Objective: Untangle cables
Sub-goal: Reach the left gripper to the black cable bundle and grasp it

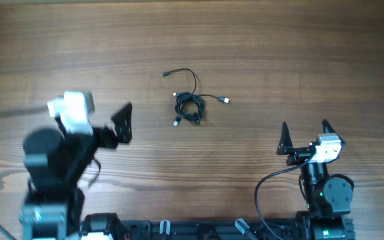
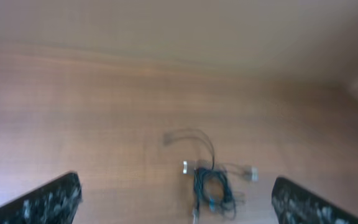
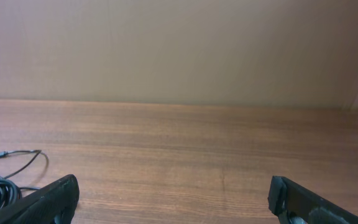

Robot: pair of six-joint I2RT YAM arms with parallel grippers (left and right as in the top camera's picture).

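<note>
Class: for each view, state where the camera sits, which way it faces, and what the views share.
Overhead: above the table, looking straight down at the cables; left tool, right tool show.
Left wrist: on the left arm, facing forward-down at the cables; own fingers frame them.
Right wrist: on the right arm, facing across the table; own fingers, cables at left edge.
Shared: all see the cables.

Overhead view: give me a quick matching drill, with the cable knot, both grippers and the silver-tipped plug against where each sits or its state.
Things:
1. cable knot
2. left gripper
3. right gripper
4. silver-tipped plug

Places or states:
a. open, empty, farthest from the knot
b. coiled, centre of the view
c. lying just right of the knot
d. open, empty, left of the knot

Pairs: 1-b, 2-d, 3-a, 4-c.
</note>
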